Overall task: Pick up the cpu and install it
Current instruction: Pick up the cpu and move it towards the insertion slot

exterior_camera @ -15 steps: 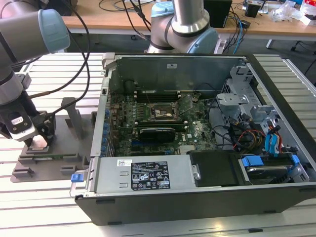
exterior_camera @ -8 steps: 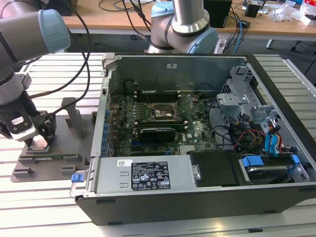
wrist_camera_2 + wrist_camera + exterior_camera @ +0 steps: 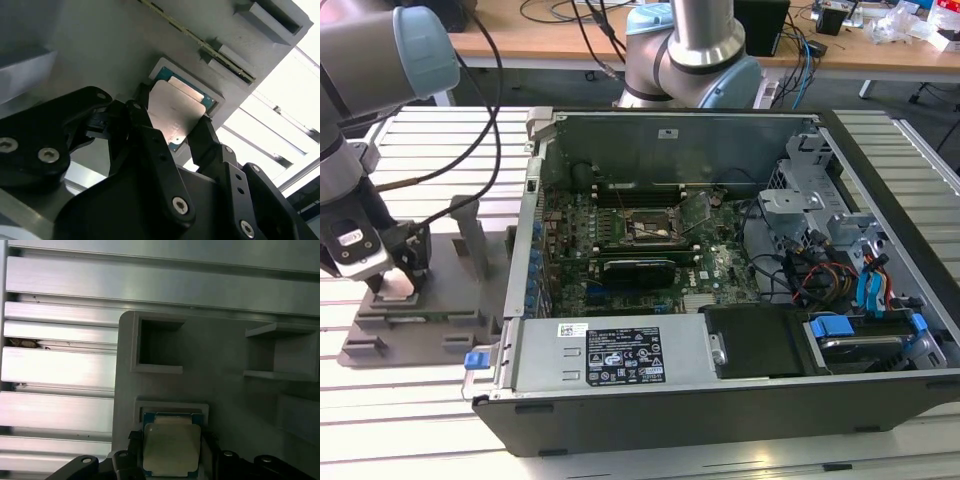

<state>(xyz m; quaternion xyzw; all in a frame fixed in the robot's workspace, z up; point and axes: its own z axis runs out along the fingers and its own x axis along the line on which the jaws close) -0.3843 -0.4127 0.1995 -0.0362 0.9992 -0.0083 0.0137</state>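
Sitting at its recessed pocket in the grey fixture tray (image 3: pixel 225 365), the cpu (image 3: pixel 172 447) was pinched on two opposite edges by the gripper (image 3: pixel 172 462), apparently clamped for lifting. The motherboard socket (image 3: pixel 650 230) lay well apart.

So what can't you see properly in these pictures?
- Second wrist view: the gripper covers one side of the cpu, so it is unclear whether the cpu is lifted off the grey holder.
- Exterior view: the gripper blocks the spot on the holder beneath it.
- Exterior view: the socket inside the computer case is too small to show its pins.
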